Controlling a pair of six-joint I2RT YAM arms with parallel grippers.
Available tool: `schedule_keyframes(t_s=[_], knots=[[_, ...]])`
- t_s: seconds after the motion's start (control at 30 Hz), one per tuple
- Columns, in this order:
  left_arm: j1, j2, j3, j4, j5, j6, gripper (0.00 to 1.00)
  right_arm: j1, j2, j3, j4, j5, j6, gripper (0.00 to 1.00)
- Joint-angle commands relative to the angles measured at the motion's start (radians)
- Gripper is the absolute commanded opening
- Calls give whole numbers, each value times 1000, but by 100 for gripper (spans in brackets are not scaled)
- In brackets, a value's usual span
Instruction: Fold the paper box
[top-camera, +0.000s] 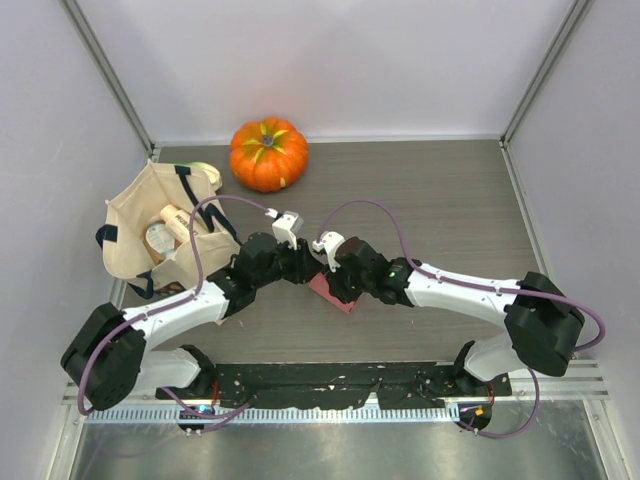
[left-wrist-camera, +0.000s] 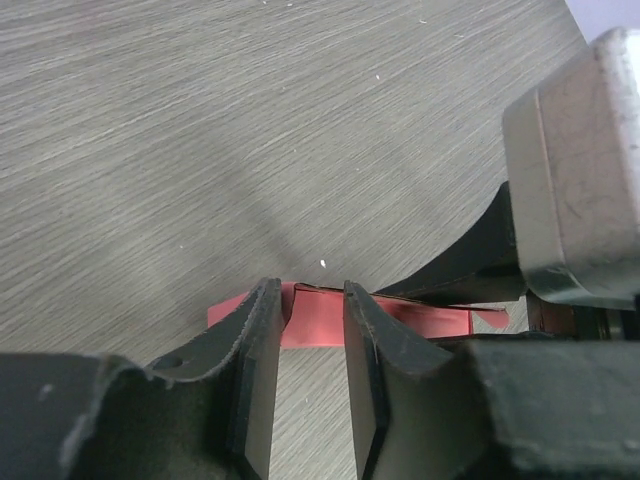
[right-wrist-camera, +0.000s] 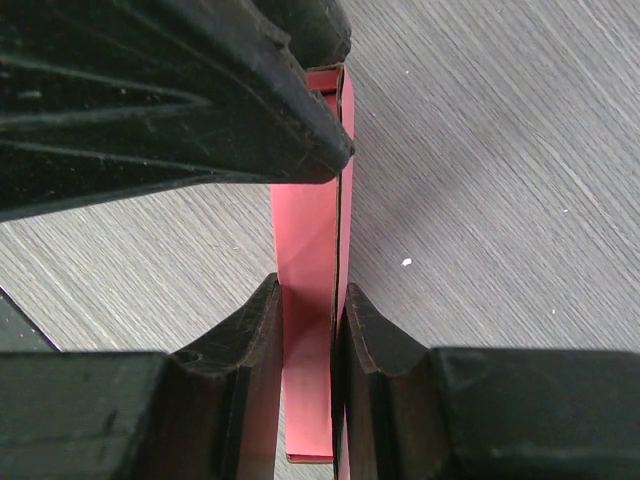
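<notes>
The orange pumpkin sits at the far edge of the counter. The paper box is held up above the counter well apart from the pumpkin, on the side nearer the arm bases and a little toward the right arm's side. From above a long pink-red strip of it shows, running slantwise, though both hands meet over it.

The right wrist view shows the box as a narrow folded strip. Its long axis runs straight out from the right hand, with one side wall creased upright along the strip. The right hand is closed down to a narrow gap, and its fingers press the strip from both sides, so it has hold of the box.

At the far end of the strip, the left hand comes in from the opposite side. In the left wrist view the long axis lies crosswise, and the strip sticks out past both of the left hand's fingers. That hand stands partly open, and the box's end shows in the gap. The left hand is not pinching the card.

A beige tote bag slumps near the pumpkin, on the left arm's side
</notes>
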Motion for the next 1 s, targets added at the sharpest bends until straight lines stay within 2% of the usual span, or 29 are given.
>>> schedule_keyframes(t_s=[0.0,0.2,0.43,0.7,0.83,0.9,0.93,0.97], knots=[[-36,-46,-1,-29,-24,2,34,3,33,10,-34,-15,9,28],[-45,-77,-23,-25,-52,15,23,3,32,10,-32,-17,9,28],[-63,-55,-12,-65,-96,22,21,3,35,16,-35,-17,12,28],[-89,-49,-6,-95,-148,36,10,3,42,19,-35,-19,12,28],[-103,-49,2,-123,-198,49,9,3,44,22,-35,-20,10,28],[-105,-49,8,-134,-202,45,15,3,45,25,-37,-22,9,28],[-111,-48,8,-132,-202,45,21,4,47,25,-36,-23,10,28],[-114,-51,5,-131,-205,52,21,3,47,25,-37,-23,7,28]])
